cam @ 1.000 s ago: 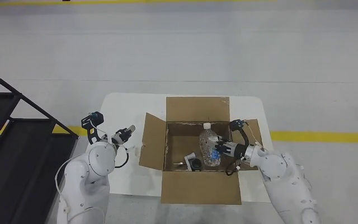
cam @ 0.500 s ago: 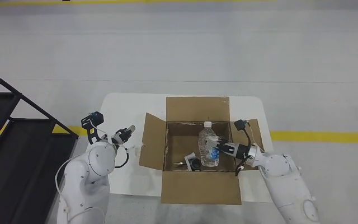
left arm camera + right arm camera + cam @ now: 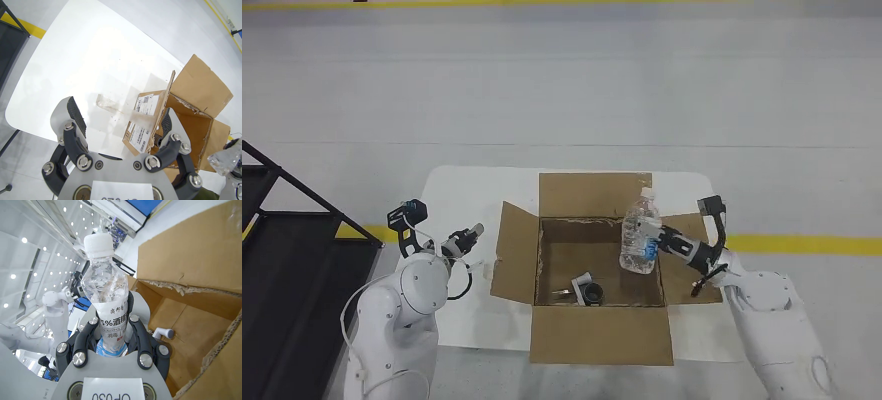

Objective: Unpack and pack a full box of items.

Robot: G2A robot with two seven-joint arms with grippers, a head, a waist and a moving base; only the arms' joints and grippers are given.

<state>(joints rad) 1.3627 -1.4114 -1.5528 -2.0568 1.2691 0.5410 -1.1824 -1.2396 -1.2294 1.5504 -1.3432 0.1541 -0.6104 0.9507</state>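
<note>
Floor: grey, with a yellow line running behind the work area; a black rack (image 3: 287,250) stands at the far left.
Surface (image 3: 467,195): white with rounded corners, and it carries everything I am working on.
Left jaws: wide apart and holding nothing. I have them hanging over the left part of the surface, just beside the box's left flap.
Scrap (image 3: 105,105): a clear bit of film or tape lying on the surface, touching the box's left side.
Box (image 3: 597,342): open cardboard with all four flaps folded out, sitting mid-surface.
Item (image 3: 588,291): a small white-and-dark piece on the box floor near the front wall. I cannot tell what it is.
Bottle (image 3: 640,235): clear, with a white cap and a printed label. It is lifted over the right part of the box opening and tilted, cap pointing away from me.
Right jaws: clamped on the bottle's labelled lower half, with the neck and cap standing free beyond them.
Step, as I judge it: unpacking, carrying the bottle out over the box's right edge.
Risk: the hold is low on a crumpled, empty-looking bottle, so a quick swing could pivot it or let it slip.
Risk: its base may clip the right wall or flap and drag the box, which nothing is steadying.
</note>
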